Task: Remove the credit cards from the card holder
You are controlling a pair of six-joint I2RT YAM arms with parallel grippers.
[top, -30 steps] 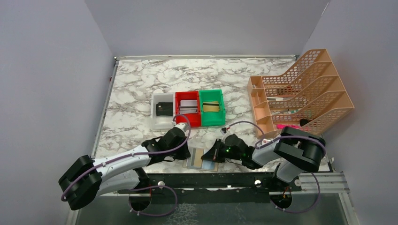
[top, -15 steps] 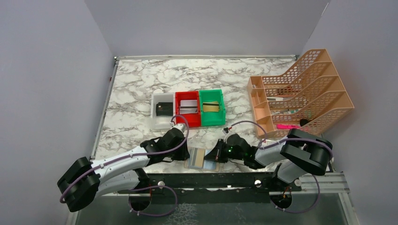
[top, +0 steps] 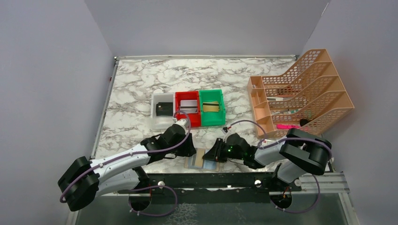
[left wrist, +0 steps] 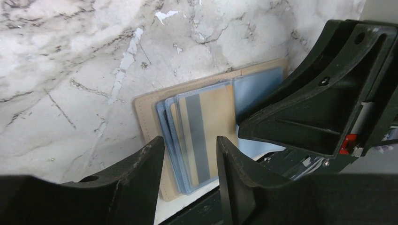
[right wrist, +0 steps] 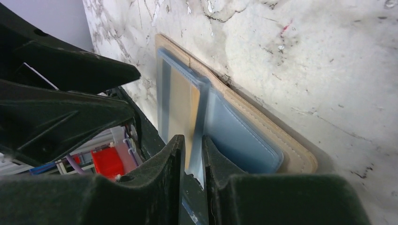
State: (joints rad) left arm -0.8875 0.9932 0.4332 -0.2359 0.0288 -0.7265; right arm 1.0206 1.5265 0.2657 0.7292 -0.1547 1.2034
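Note:
The tan card holder (top: pixel 201 160) lies open at the table's near edge, bluish sleeves up. It also shows in the left wrist view (left wrist: pixel 145 117) and the right wrist view (right wrist: pixel 263 126). A tan credit card with a grey stripe (left wrist: pixel 206 131) sits in the top sleeve (right wrist: pixel 180 105). My left gripper (top: pixel 187 149) (left wrist: pixel 190 147) is open and empty, just above the holder's far-left part. My right gripper (top: pixel 212 154) (right wrist: pixel 193 150) is closed to a thin gap on the edge of the top sleeve with the card in it.
A white bin with a black wallet (top: pixel 163 109), a red bin with cards (top: pixel 187 107) and a green bin (top: pixel 211 107) stand mid-table. An orange file rack (top: pixel 300 96) is at the right. The black front rail (top: pixel 225 180) runs just below the holder.
My left gripper has edged a little right and forward beside the holder. My right gripper has barely moved and stays at the holder.

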